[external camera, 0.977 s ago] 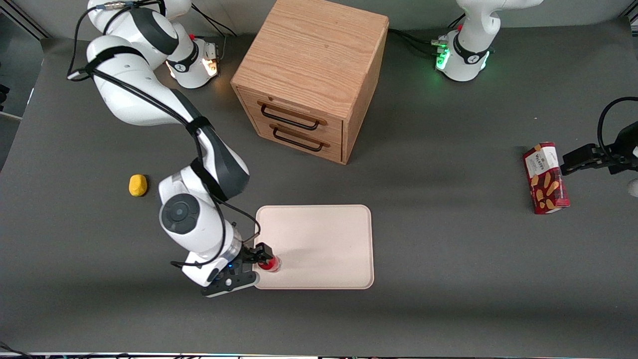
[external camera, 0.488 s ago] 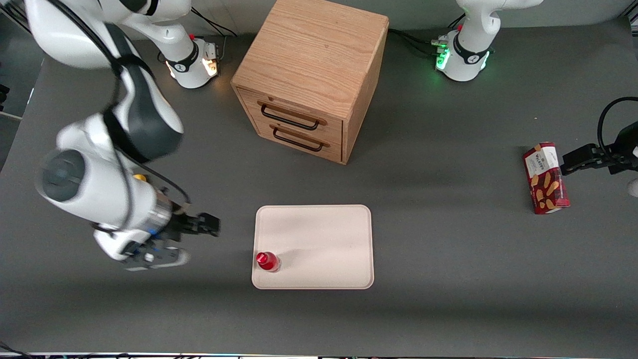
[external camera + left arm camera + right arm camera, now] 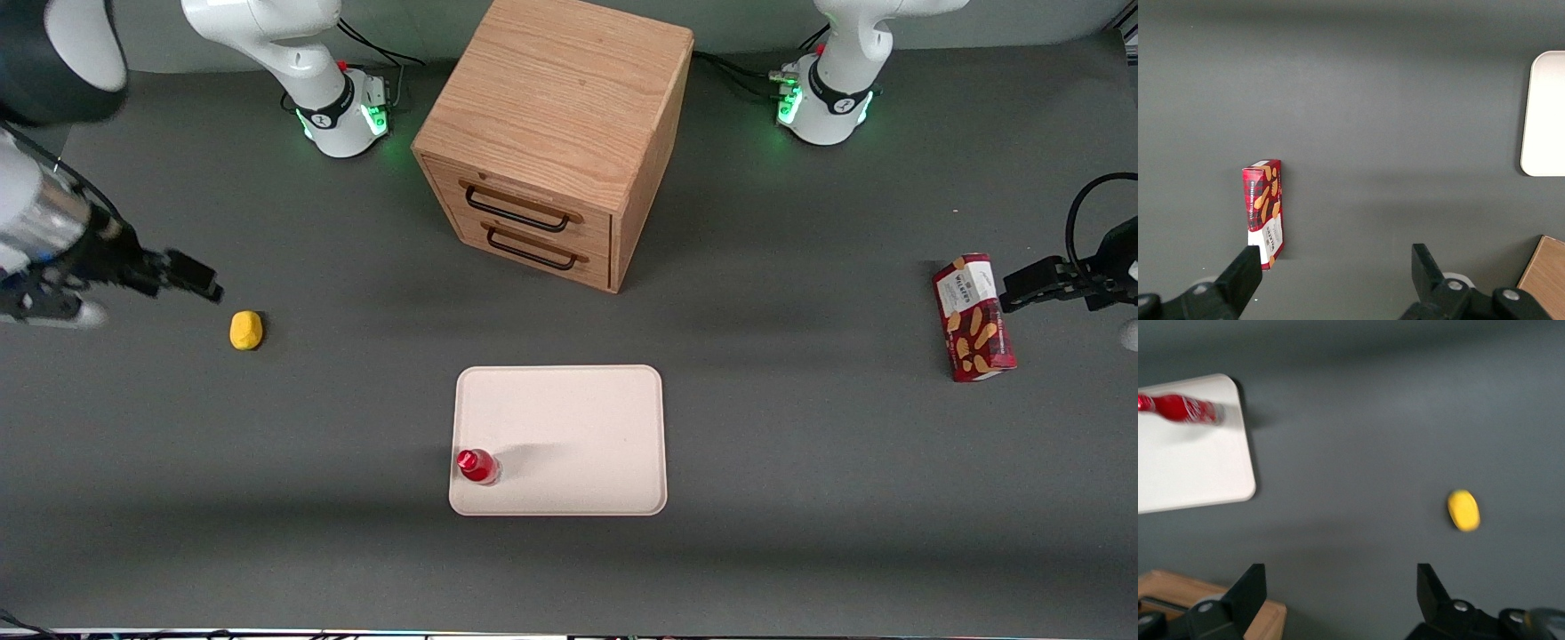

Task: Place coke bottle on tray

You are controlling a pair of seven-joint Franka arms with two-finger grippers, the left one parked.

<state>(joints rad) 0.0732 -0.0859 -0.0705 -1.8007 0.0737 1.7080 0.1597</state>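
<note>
Coke bottle (image 3: 477, 466) stands upright on the tray (image 3: 569, 427), in the tray corner nearest the front camera at the working arm's end. Gripper (image 3: 200, 283) empty, fingers apart, raised near the table's working-arm edge, well above a yellow lump (image 3: 246, 330).

Dark grey table (image 3: 800, 462), wooden drawer cabinet (image 3: 556, 133) with two black handles, even overhead light

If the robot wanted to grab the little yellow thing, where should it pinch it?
Probably across the narrow middle of the yellow thing, coming straight down from above: it is a small rounded lump lying low on the table. The hand hangs open well above it, holding nothing.
</note>
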